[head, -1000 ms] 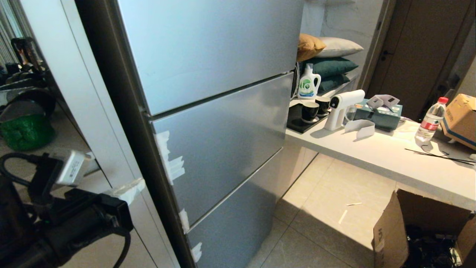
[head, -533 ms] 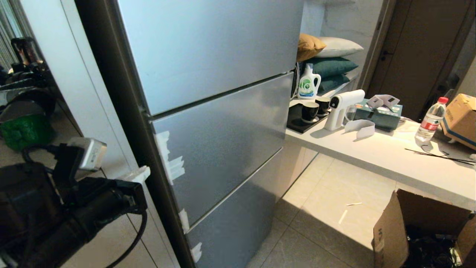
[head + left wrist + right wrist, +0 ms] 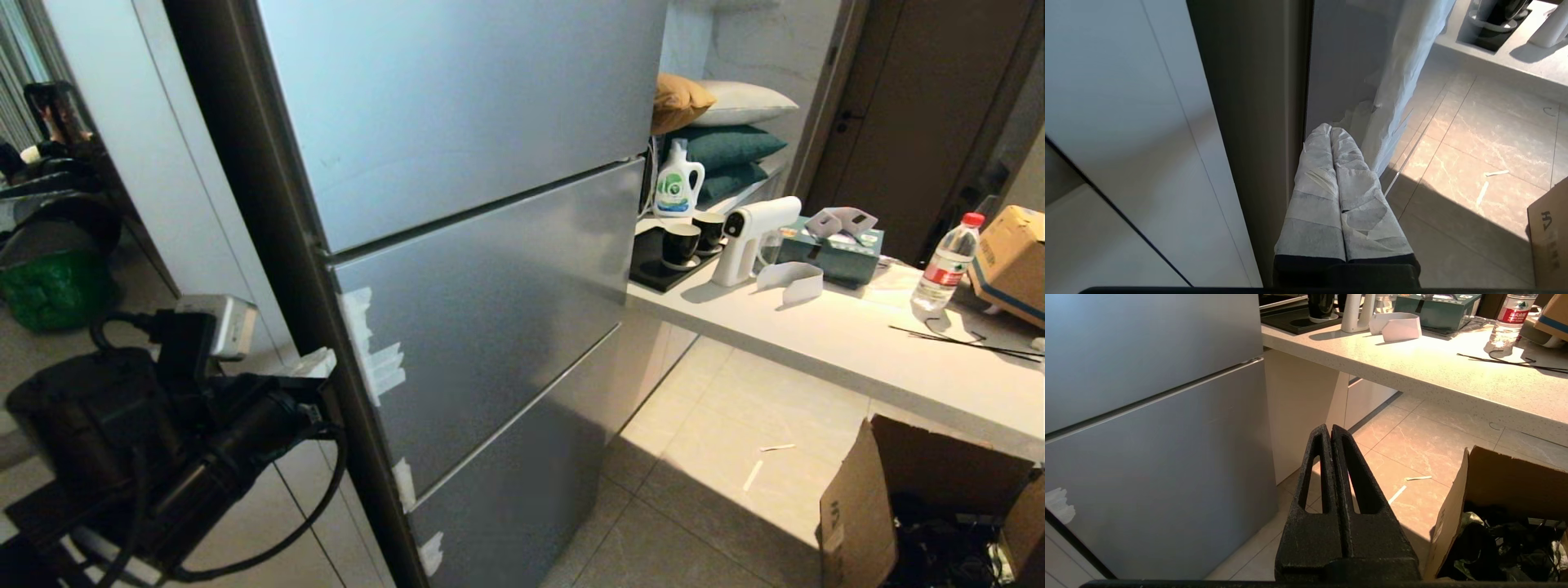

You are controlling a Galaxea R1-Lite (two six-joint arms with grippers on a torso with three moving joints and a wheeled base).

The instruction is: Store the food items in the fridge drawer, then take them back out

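Silver-grey fridge drawer (image 3: 490, 327) closed; left pincer (image 3: 1329, 130) pressed together at its taped edge; right pincer (image 3: 1330, 428) closed, empty.

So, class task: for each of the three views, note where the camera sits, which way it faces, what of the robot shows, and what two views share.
Head: high on the robot, facing down at the fridge, drawer and counter; left arm at lower left.
Left wrist: behind the left gripper, facing the drawer's taped edge; taped fingers together.
Right wrist: behind the right gripper, facing floor, counter and box; fingers shut.
Shared: head and right wrist both show the bottle.
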